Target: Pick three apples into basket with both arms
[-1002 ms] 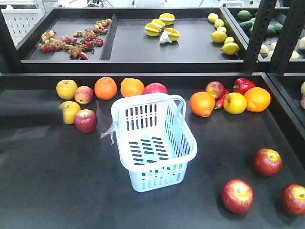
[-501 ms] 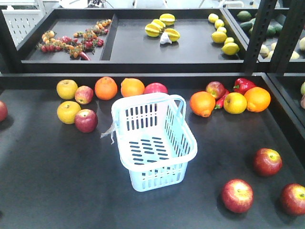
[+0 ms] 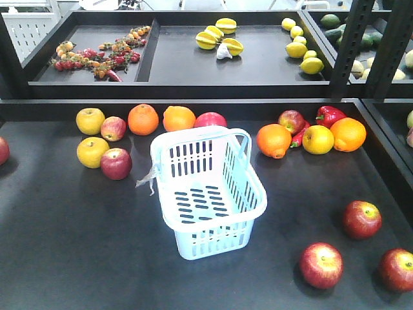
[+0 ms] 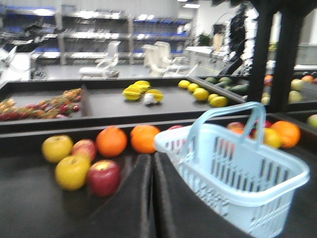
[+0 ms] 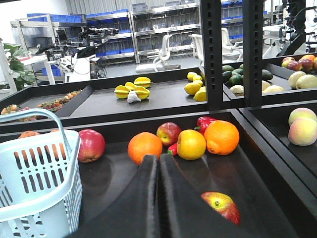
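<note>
Bare surface (image 3: 77, 245) lies open near-left; the basket (image 3: 213, 243) blocks mid-scene, oranges (image 3: 143, 119) line the far edge, apples (image 3: 321, 265) sit near-right.

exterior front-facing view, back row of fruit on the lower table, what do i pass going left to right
yellow apple → pinkish apple → first orange → second orange → red apple behind the basket → third orange → blushed apple → another yellow apple → red pepper → last orange

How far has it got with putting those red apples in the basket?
Nothing looks done yet: the basket is empty. Nothing is in hand either: the left gripper and right gripper are both shut, holding nothing. All of it is left: the apples lie on the table, right of the basket.
</note>
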Robot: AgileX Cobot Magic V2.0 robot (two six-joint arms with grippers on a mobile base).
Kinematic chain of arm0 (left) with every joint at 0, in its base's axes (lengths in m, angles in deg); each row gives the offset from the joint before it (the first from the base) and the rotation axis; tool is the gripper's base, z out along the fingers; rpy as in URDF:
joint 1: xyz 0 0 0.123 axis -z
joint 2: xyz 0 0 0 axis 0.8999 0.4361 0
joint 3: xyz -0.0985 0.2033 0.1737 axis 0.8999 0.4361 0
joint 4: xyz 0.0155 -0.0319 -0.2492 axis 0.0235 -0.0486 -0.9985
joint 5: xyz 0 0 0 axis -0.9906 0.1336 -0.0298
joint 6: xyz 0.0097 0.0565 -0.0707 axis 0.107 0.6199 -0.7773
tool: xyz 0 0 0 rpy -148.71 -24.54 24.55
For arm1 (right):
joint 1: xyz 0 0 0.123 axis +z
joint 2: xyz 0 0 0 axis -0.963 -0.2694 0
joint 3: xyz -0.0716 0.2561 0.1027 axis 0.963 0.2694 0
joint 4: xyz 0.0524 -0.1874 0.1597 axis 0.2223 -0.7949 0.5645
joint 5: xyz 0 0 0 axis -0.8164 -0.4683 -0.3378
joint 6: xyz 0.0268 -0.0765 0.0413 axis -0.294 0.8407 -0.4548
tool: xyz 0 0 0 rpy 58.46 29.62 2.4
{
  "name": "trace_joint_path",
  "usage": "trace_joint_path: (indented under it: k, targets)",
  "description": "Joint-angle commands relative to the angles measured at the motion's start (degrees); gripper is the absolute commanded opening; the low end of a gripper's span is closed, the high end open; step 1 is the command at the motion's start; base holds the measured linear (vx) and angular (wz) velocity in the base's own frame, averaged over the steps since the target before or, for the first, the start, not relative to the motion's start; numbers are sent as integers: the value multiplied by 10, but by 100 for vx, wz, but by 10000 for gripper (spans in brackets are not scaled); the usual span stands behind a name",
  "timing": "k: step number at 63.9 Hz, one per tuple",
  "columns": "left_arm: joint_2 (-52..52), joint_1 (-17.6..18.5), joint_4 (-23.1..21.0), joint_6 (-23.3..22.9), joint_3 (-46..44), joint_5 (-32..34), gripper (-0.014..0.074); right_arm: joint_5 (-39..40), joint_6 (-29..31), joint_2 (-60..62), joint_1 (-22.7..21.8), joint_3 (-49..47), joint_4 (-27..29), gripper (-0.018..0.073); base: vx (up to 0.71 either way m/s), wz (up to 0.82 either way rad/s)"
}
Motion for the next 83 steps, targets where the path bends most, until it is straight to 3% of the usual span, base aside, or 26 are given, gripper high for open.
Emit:
trace_joint_path:
  k: [1, 11, 23, 29, 34, 41, 50, 57, 65, 79, 83]
  targets:
    - [12, -2, -1, 6, 2, -58, -8, 40, 6, 6, -4, 7, -5, -4, 0, 0]
    - [12, -2, -1, 4, 4, -65, -8, 50, -1, 6, -4, 7, -1, -4, 0, 0]
    - [12, -2, -6, 4, 4, -60, -8, 178, -113, 6, -4, 6, 99, -4, 0, 0]
    - [12, -2, -6, 4, 4, -59, -8, 188, -137, 6, -4, -33, 103, -4, 0, 0]
    - [12, -2, -6, 4, 4, -58, -7, 110, -128, -3, -4, -107, 87, -3, 0, 0]
    - [12, -2, -6, 4, 4, -58, -8, -74, -75, -58, -4, -260, 32, -3, 0, 0]
    - [12, -2, -6, 4, 4, -56, -8, -328, 47, -190, -4, -461, -10, -1, 0, 0]
    - [12, -2, -6, 4, 4, -56, -8, -416, 125, -278, -4, -550, -19, 18, 0, 0]
    - [12, -2, -6, 4, 4, -56, -8, -403, 146, -336, -4, -566, -16, 146, 0, 0]
    - [12, -2, -6, 4, 4, -56, -8, -391, 153, -419, -4, -564, -14, 635, 0, 0]
    - [12, -2, -6, 4, 4, -56, -8, -384, 162, -436, -4, -564, -11, 731, 0, 0]
